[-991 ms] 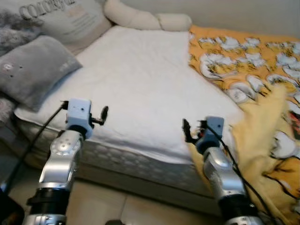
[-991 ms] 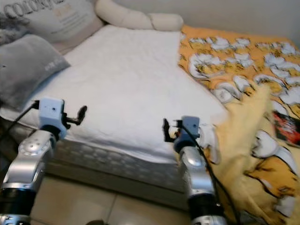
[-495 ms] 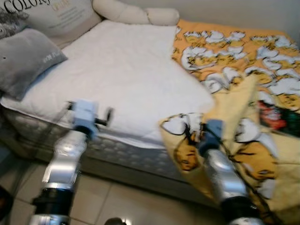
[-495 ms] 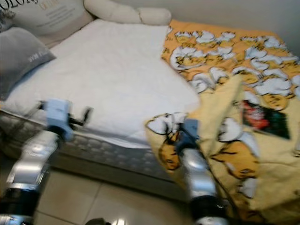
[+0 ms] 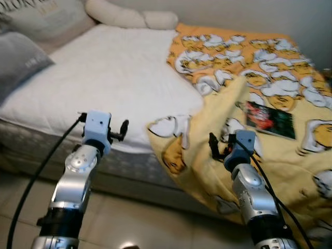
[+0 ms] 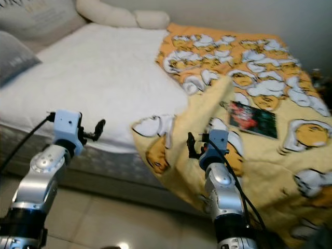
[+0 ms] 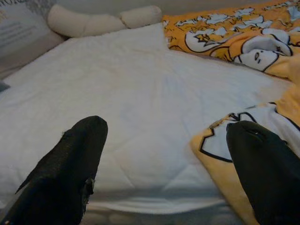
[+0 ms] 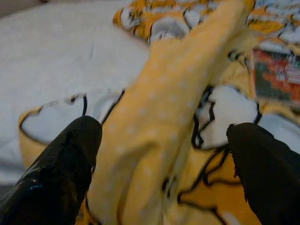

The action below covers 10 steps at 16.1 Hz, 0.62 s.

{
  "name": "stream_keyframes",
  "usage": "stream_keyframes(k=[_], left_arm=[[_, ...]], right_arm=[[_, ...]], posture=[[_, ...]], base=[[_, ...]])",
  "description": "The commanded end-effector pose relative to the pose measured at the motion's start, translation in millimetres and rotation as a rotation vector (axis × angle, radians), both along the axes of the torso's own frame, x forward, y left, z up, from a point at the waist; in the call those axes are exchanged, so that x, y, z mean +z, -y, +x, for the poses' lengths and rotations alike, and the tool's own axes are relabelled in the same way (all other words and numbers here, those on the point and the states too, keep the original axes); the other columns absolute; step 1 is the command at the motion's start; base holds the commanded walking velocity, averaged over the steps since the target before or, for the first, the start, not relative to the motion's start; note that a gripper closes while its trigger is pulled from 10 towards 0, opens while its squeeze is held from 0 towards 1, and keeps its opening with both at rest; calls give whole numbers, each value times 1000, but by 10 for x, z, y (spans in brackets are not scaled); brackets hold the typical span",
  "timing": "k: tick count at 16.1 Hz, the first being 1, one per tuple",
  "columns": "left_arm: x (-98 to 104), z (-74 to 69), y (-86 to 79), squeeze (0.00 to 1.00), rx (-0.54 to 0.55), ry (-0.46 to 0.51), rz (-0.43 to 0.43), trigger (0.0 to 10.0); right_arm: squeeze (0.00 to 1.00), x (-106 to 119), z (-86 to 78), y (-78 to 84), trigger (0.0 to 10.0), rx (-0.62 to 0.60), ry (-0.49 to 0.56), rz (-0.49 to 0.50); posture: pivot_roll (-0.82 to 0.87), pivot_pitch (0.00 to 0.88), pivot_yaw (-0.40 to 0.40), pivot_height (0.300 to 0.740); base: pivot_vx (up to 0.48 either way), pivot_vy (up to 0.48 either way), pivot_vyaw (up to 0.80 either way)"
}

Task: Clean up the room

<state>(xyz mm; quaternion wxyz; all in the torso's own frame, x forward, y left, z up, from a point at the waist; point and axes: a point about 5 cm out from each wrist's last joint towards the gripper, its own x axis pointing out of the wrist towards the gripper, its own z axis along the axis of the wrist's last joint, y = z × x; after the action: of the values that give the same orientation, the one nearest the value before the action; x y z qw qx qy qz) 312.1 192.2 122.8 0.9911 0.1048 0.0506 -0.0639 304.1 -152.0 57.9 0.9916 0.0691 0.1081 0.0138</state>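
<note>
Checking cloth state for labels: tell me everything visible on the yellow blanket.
The yellow blanket is soft fabric printed with white-and-orange cartoon figures outlined in black. It covers the bed's right side, rumpled, with a raised fold and one corner draped over the mattress edge. A dark book lies on it. The right gripper hovers open before it.

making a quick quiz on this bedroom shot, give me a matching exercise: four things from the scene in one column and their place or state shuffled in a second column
Things:
1. yellow blanket
2. grey pillow
3. dark booklet
4. left gripper

Places or states:
A. lying flat on the blanket
B. at the white mattress's near edge, fingers open
C. bunched on the bed's right side, one corner hanging over the edge
D. on the bed's left end

Pairs: 1-C, 2-D, 3-A, 4-B
</note>
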Motion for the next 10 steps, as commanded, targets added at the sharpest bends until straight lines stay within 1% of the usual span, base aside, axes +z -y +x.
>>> stream_keyframes(k=[1,3,10], left_arm=[[18,6,-54,961,11,0,10,10000],[13,14,-57,965,13,-3,9,10000],[-7,24,-55,961,16,-11,5,10000]], right_arm=[[1000,44,27,-68,10000,19,19,8],[1000,53,39,-52,10000,17,20,6],[1000,55,54,-45,10000,19,17,4]], posture=[[120,0,2,740],[116,0,4,740],[114,0,6,740]], base=[[0,-322,0],[0,-319,0],[0,-319,763]])
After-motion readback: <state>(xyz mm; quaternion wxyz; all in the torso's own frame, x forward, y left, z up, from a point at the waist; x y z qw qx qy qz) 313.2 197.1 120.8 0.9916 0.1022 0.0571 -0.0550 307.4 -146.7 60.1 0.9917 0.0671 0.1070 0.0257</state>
